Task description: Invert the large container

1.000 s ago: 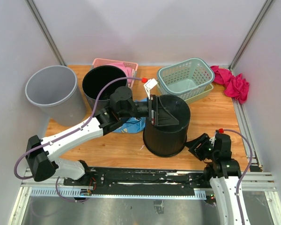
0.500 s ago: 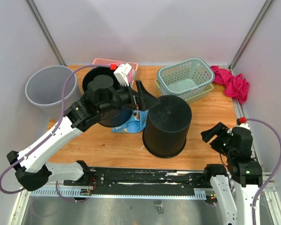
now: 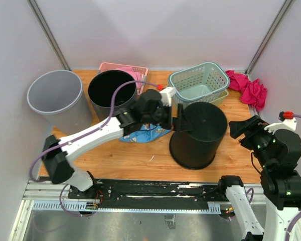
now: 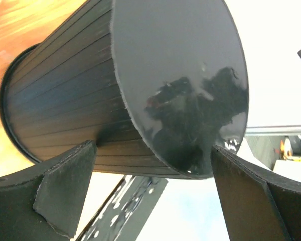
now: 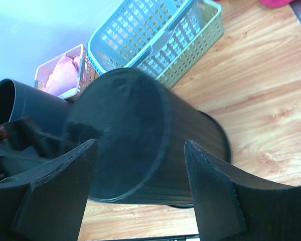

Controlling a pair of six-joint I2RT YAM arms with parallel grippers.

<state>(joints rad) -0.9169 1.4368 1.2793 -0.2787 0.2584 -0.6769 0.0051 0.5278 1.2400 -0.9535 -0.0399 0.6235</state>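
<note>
One container: the large black container [image 3: 198, 136] stands mouth down on the surface [image 3: 125, 156], just on the near side of the green basket [image 3: 199, 84]. Its closed base faces up, and to my eye the turn looks not yet begun.
Left gripper [image 3: 179, 119]: it sits at the container's upper left wall, near-left of the basket. Its fingers [image 4: 65, 186] are spread wide with the base edge between them, clamping nothing that I can see.
Right gripper [image 3: 245, 129]: it hangs near-right of the basket, apart from the container, with its fingers [image 5: 215, 196] spread and empty.
Handling: it looks like thin ribbed plastic. I'd guess it is light, stiff at rim and base, and springy in the wall. The glossy base looks slippery.
Where to hold: the body seems too broad to span, so a pinch on the rim edge seems the safer hold.
Neighbours: a second black bin [image 3: 110, 90] and a grey bin [image 3: 55, 93] stand left of the basket, a red cloth [image 3: 251, 88] lies right of it, and a blue cloth [image 3: 140, 134] lies near-left.
</note>
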